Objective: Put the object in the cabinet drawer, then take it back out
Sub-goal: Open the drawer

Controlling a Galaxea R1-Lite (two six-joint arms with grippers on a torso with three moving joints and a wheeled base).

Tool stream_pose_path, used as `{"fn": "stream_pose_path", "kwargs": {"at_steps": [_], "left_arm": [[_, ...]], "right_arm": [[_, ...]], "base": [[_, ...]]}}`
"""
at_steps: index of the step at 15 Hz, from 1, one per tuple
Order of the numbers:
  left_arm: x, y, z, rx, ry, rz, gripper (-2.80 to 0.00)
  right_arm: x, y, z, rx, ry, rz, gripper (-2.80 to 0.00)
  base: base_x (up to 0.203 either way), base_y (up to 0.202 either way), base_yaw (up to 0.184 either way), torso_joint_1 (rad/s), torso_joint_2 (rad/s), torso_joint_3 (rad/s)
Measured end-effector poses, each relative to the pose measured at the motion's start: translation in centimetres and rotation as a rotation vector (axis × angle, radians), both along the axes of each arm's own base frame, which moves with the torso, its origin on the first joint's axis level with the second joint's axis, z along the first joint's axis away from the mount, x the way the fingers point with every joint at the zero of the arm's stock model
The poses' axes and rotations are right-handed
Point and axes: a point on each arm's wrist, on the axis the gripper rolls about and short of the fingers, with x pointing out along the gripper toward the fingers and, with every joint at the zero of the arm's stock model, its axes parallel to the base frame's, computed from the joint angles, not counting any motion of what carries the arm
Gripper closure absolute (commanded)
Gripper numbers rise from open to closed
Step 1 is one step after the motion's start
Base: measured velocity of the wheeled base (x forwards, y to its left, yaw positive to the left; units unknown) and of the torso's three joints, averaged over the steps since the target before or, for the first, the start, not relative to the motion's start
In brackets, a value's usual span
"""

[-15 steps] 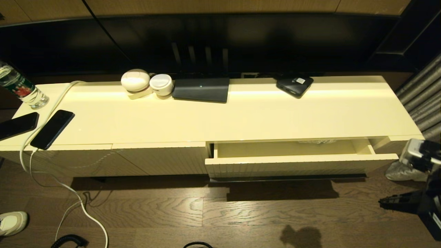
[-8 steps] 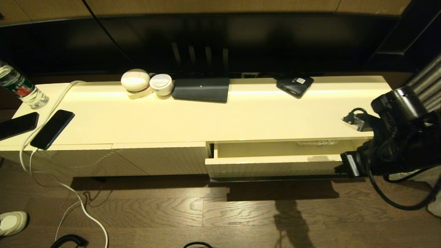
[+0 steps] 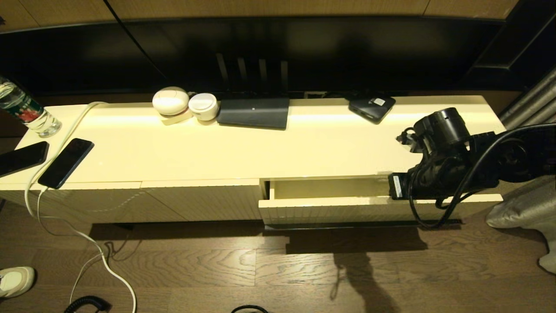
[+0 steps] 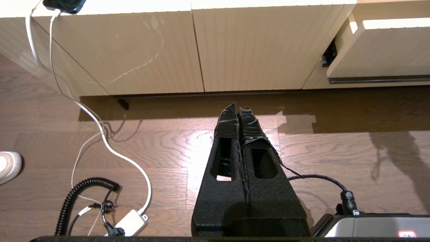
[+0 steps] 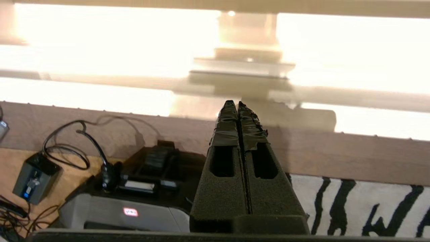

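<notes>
The cabinet drawer [image 3: 339, 208] stands pulled partway out at the right of the cream cabinet; in the left wrist view it [image 4: 379, 57] shows its ribbed front and dark handle slot. My right arm [image 3: 443, 165] hangs over the drawer's right end and covers that part of its inside. The object is hidden. The right gripper [image 5: 237, 102] is shut with nothing between its fingers, close to the bright cream cabinet. My left gripper [image 4: 238, 107] is shut and empty, low over the wooden floor in front of the left front panels [image 4: 198, 50].
On the cabinet top [image 3: 304, 148] are a labelled bottle [image 3: 26, 111], two dark phones [image 3: 65, 163], two white round cases [image 3: 170, 101], a flat dark box [image 3: 254, 113] and a black device [image 3: 371, 108]. A white cable [image 3: 87, 234] trails over the floor. A patterned rug [image 5: 352, 201] lies right.
My right arm has come down from the far right and swung left over the drawer's right end. The drawer and the things on top have not moved.
</notes>
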Motion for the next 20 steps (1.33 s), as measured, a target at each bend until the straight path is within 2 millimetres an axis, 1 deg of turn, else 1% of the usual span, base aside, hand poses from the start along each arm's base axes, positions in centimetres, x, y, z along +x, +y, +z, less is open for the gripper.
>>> {"fn": "stream_pose_path", "kwargs": {"at_steps": [7,9,14,17,20], "left_arm": [[0.0,0.0,0.0,0.0,0.0,0.0,0.0],[0.0,0.0,0.0,0.0,0.0,-0.001,0.0],[0.0,0.0,0.0,0.0,0.0,-0.001,0.0],[0.0,0.0,0.0,0.0,0.0,-0.001,0.0],[0.0,0.0,0.0,0.0,0.0,0.0,0.0]], "right_arm": [[1.5,0.4,-1.2,-0.005,0.008,-0.004,0.0],[1.9,0.5,-1.2,-0.001,-0.013,-0.007,0.0],[2.3,0.5,-1.7,-0.007,-0.032,-0.01,0.0],[2.2,0.9,-2.8,-0.032,-0.002,-0.012,0.0],[1.8,1.0,-4.6,-0.08,0.05,-0.029,0.0]], "base": [[0.0,0.0,0.0,0.0,0.0,0.0],[0.0,0.0,0.0,0.0,0.0,0.0],[0.0,0.0,0.0,0.0,0.0,0.0],[0.0,0.0,0.0,0.0,0.0,0.0],[0.0,0.0,0.0,0.0,0.0,0.0]]}}
